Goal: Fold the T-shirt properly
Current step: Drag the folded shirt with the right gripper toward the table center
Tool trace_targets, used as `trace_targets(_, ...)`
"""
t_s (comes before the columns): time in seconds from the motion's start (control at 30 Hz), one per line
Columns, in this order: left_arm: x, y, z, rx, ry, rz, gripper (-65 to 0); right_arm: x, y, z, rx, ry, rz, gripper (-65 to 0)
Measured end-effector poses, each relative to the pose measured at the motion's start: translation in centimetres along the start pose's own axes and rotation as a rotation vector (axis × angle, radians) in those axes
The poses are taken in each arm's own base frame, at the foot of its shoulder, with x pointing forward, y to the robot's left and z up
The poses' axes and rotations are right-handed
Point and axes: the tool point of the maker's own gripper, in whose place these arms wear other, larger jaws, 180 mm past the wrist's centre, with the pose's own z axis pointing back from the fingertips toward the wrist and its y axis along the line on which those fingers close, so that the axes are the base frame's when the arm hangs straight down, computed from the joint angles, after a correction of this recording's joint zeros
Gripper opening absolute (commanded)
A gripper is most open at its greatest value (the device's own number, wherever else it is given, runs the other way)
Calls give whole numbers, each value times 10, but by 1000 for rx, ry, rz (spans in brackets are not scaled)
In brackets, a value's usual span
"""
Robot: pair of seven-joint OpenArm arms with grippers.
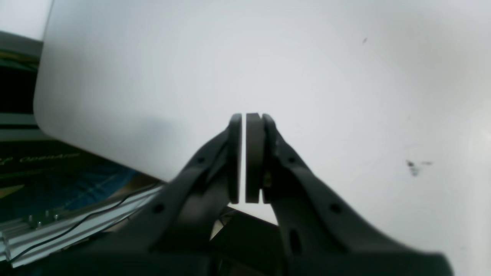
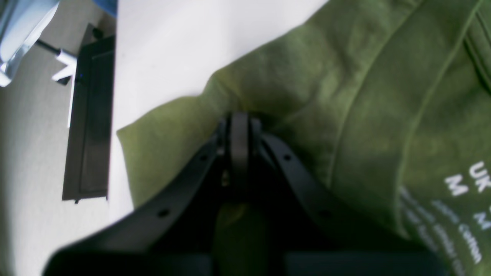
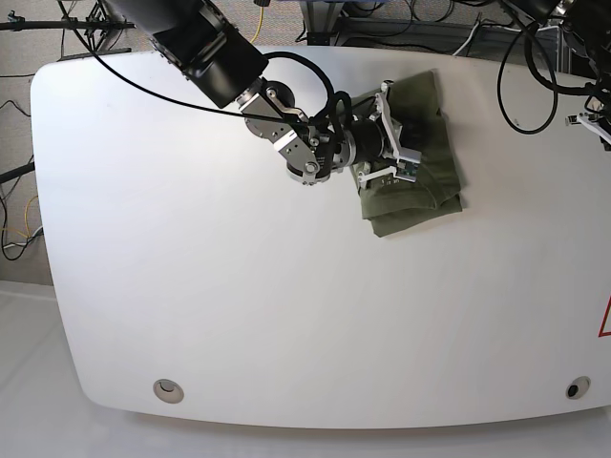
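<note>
Because the T-shirt point(image 3: 415, 157) already sits as a compact bundle near the far edge of the white surface point(image 3: 239, 286), a careless pull could drag the stack open and undo the fold (my guess, since soft cloth slides easily). Olive fabric bunches round the right fingers point(image 2: 239, 128), which look clamped together on a pinch of it. Well away over bare surface, the left fingers point(image 1: 247, 157) are closed on nothing.

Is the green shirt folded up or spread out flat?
Folded up. The T-shirt is a small bundle on the table, with layers stacked at its edge. The right hand is shut on a fold.
</note>
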Motion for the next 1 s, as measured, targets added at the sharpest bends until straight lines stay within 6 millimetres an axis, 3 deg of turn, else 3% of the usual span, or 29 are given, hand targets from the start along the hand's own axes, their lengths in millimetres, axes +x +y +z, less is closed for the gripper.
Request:
trace_targets(0.43,0,-4,-1,-8,-4,4,-650,17,-67,13,-193,-42,-69,-650)
trace_targets(0.77,0,-3,-1,-7,-1,2,-650,18,-119,36,-298,-94,-174,-650)
trace_targets(1.0,-6,-3,0,-8,13,-7,-650,23,-139,44,-331,-90,-171,-650)
